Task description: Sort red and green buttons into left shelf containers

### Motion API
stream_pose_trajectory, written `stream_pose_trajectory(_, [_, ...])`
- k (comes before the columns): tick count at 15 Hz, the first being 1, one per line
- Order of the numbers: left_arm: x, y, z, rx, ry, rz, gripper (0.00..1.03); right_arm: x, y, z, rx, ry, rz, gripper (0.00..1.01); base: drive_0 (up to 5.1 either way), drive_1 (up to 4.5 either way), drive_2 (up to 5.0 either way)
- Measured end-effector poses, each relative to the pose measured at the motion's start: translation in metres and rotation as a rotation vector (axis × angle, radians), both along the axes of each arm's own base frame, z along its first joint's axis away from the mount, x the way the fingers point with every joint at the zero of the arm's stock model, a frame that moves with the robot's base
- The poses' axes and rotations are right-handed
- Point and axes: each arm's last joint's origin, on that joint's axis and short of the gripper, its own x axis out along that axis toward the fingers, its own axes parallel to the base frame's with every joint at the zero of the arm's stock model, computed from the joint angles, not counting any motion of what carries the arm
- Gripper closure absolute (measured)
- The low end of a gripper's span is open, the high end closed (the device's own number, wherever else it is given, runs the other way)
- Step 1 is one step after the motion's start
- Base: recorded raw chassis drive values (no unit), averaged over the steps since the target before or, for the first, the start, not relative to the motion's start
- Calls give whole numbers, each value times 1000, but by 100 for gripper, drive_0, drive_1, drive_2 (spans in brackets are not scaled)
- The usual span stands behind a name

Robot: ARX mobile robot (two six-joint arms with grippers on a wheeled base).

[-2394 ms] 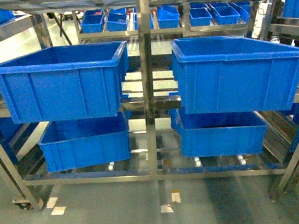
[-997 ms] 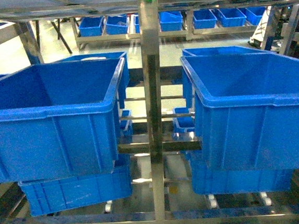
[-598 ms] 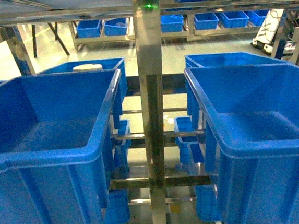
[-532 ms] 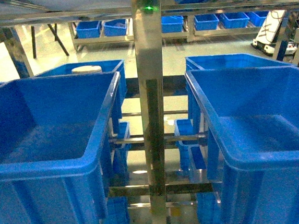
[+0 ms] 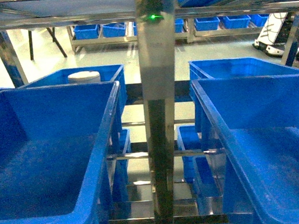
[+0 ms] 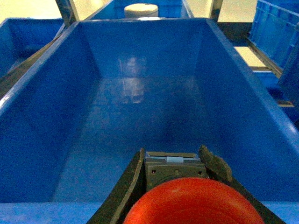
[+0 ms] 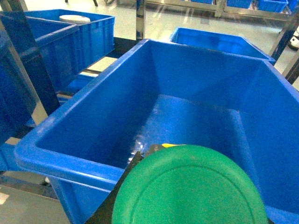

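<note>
While poised over bins (image 6: pixel 37 116), gripper-held buttons (image 6: pixel 194 203)

We see two open-topped blue bins side by side, and both mouths offer wide, unblocked entry from above. The left bin (image 6: pixel 56 121) has bare inner walls and a bare floor. The right bin (image 7: pixel 93 116) is equally bare inside. Between them stands the shelf's steel upright post (image 5: pixel 160 116), which blocks any sideways crossing at rim height. A horizontal steel rail (image 5: pixel 52 18) runs overhead and caps the room above the rims. Behind the left bin, a further bin holds a white round container (image 5: pixel 83 77), just beyond the far wall.
</note>
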Motion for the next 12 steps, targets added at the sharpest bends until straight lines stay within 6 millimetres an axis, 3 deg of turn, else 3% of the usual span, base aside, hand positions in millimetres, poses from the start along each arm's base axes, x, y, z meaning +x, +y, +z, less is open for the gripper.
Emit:
stream_pose_trajectory(1, [0,0,-1,4,10,2,75,0,0,0,0,0,0,75,-458,374,156])
stream_pose_trajectory(6, [0,0,-1,3,5,4,75,0,0,0,1,0,4,75,0,0,0])
stream_pose_trajectory(9, [-1,1,0,3,1,9,75,0,0,0,1,1,4,75,73,295,-403])
stream_pose_trajectory(12, [0,0,-2,6,14,1,75,0,0,-1,1,5,3,75,0,0,0])
